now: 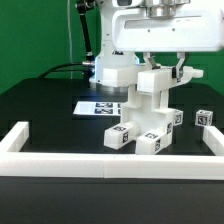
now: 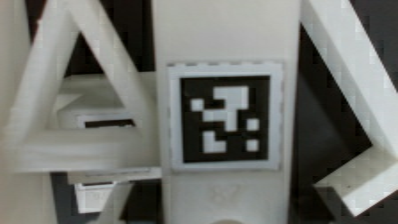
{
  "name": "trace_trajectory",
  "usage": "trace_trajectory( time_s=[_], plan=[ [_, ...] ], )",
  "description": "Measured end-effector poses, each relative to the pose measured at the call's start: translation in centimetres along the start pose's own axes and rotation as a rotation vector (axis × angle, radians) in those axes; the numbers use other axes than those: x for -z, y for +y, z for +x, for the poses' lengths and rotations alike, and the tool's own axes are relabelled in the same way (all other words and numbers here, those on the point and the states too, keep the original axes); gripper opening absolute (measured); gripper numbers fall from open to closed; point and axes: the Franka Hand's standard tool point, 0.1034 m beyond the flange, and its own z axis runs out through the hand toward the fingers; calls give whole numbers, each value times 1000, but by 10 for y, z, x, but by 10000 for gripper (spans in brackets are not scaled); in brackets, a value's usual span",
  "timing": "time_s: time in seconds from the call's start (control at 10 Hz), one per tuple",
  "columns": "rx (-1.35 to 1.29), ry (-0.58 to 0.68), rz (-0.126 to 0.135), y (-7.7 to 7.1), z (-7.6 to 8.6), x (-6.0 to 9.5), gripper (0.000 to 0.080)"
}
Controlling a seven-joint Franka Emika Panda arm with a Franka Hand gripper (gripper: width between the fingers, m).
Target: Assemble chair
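The gripper (image 1: 160,67) hangs low over the partly built chair (image 1: 150,102), its fingers on either side of the tagged top bar (image 2: 222,40). They clamp it. The chair stands upright on the black table (image 1: 40,105), just beside the marker board (image 1: 100,107).

matte white chair (image 1: 148,100), black-and-white square tags (image 2: 226,110), black table (image 1: 50,115)
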Motion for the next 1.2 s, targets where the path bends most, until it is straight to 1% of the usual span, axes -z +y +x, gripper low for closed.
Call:
trace_trajectory(
  time_s=[0.6, 0.9, 1.2],
  plan=[
    [11, -2, 0, 1, -2, 0, 291],
    [17, -4, 0, -4, -6, -1, 291],
    [22, -3, 0, -7, -6, -1, 291]
  ],
)
